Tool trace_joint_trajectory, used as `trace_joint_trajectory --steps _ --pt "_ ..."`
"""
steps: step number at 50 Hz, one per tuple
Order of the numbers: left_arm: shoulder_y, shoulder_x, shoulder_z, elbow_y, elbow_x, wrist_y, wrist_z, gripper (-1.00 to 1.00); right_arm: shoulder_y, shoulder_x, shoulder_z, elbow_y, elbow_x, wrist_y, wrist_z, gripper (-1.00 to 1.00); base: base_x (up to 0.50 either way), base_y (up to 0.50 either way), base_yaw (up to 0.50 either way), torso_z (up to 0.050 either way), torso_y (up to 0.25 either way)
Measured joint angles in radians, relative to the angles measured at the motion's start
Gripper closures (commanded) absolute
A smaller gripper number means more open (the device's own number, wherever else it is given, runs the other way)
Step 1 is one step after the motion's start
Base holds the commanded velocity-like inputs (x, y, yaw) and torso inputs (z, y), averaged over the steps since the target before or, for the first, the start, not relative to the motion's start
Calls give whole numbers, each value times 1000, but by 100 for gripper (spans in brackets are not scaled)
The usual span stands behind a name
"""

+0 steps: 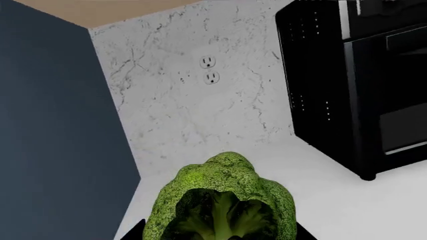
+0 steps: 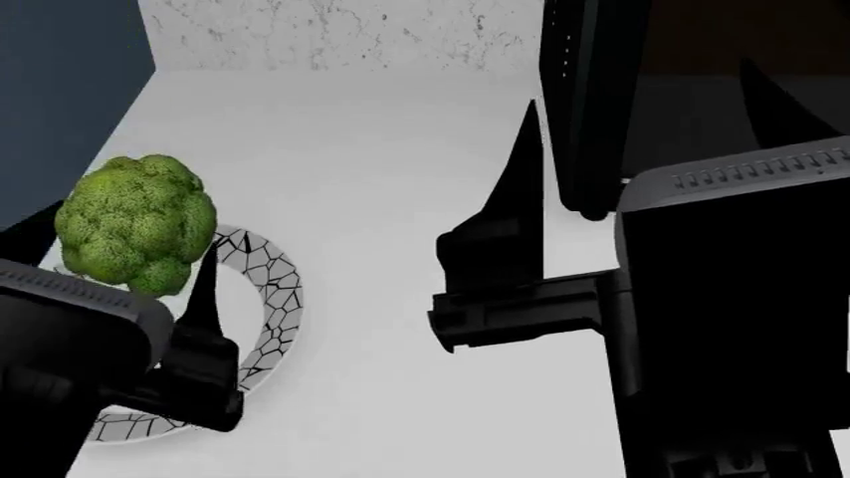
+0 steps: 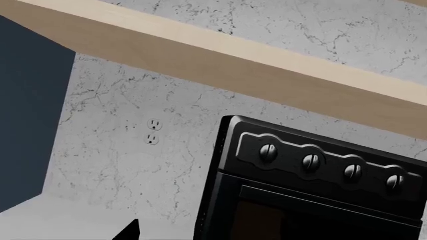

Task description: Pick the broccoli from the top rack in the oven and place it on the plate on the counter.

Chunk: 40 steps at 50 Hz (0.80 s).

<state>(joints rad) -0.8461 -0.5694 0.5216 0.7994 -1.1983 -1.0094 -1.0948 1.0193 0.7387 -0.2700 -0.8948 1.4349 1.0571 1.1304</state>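
Clamping the broccoli (image 2: 135, 223) over the plate (image 2: 275, 299), left tool (image 2: 126, 249) is clear of a black toaster oven (image 2: 598, 100)

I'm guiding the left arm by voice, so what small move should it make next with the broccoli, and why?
Probably lower it a little, then open. The left gripper holds the broccoli over the plate on the counter, apparently over its far rim and seemingly not yet set down.

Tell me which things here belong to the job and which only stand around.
Job: broccoli, held by the left end effector; plate under it; counter; small black oven with four knobs.
Around: wall socket; right end effector.
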Motion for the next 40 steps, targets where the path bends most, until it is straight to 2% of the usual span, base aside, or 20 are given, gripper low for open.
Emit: trace_joint_trajectory --steps 18,40 --pt "38 -28 -56 -154 -36 68 82 100 24 -22 -31 21 -12 8 -4 -100 0 0 0 1 0" --pt "45 8 25 -357 65 93 205 100 7 -16 -37 18 -33 -8 -14 -100 0 0 0 0 0"
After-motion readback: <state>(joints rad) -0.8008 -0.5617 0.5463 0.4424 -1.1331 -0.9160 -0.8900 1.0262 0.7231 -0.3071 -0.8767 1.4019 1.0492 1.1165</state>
